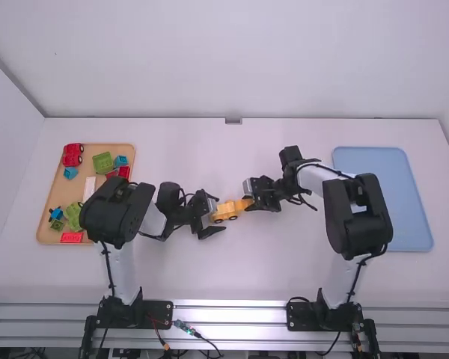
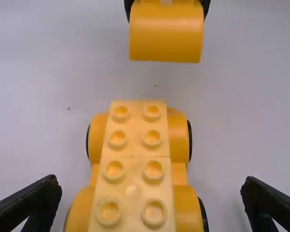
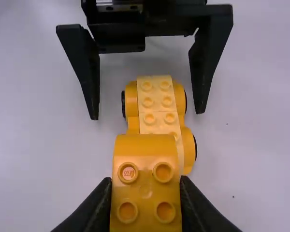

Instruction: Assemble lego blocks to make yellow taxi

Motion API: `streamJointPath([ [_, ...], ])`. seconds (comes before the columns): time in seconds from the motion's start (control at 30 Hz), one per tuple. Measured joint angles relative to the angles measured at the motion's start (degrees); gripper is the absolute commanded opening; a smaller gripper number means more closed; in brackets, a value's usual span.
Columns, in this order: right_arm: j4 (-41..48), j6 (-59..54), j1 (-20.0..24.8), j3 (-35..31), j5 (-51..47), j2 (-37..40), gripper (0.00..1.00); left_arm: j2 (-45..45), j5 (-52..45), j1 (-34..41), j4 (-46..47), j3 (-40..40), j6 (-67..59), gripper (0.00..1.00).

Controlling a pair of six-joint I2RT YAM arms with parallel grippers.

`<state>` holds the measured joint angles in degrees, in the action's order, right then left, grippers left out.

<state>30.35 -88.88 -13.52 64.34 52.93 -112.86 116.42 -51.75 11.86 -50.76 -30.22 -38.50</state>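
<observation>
Right gripper [image 3: 146, 182] grasping brick [image 3: 145, 157], just right of car [image 2: 135, 150]. Car on table [image 1: 284, 269], left gripper [image 2: 151, 181] spread around it. Both look light, stiff; car may roll, pinch flanks.

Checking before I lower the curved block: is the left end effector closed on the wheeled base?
No, the left end effector stands open, with a gap between each finger and the wheeled base.
</observation>
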Motion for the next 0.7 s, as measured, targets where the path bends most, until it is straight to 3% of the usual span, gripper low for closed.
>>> streamJointPath([
  [0.33, -0.11, -0.04, -2.40, 0.00, 0.28, 0.00, 0.22, 0.00, 0.07, 0.00, 14.14, -7.08, -2.03, 0.92],
  [0.43, -0.28, 0.00, -2.93, -0.02, 0.28, 0.00, 0.22, 0.00, 0.44, 0.00, 13.60, -7.10, -2.25, 0.82],
  [0.7, -2.89, 2.05, -3.32, 0.00, 0.42, 0.00, 0.21, 0.00, 0.96, 0.00, 7.93, -4.31, -2.89, 0.74],
])
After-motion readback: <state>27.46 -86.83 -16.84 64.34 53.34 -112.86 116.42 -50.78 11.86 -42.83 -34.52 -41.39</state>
